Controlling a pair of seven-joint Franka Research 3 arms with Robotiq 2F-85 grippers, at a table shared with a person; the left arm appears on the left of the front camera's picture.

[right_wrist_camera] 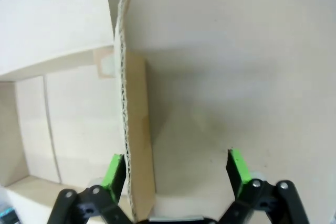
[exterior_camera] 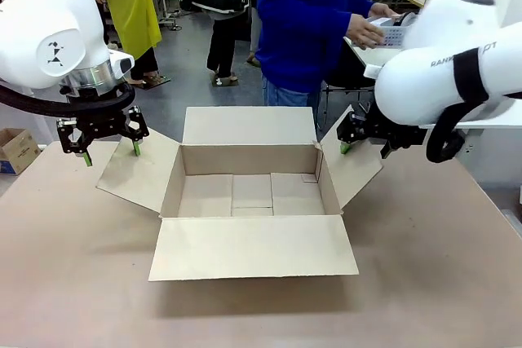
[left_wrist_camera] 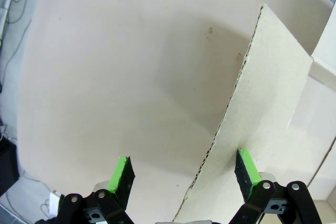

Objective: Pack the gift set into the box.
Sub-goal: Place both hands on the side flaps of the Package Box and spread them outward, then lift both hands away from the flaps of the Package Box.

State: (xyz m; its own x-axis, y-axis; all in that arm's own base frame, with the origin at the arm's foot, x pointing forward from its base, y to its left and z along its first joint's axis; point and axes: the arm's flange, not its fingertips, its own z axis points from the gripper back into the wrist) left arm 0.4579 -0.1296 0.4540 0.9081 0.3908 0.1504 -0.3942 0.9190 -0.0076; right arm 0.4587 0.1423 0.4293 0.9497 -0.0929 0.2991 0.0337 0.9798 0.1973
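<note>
I see the tan table (exterior_camera: 73, 283) stretching across my front feed. A small printed carton (exterior_camera: 16, 150) sits on the grey floor (exterior_camera: 196, 87) off its left edge. A person in a blue top (exterior_camera: 302, 22) stands at the far side; behind, someone wears a yellow garment (exterior_camera: 130, 2)

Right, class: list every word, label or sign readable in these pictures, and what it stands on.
"RANK" then "OT": on the right arm's white casing, partly hidden by a black strap.
Black emblem, no letters: on the left arm's casing.
Small box at far left: print too blurred to read.
Large carton: no print.
</note>
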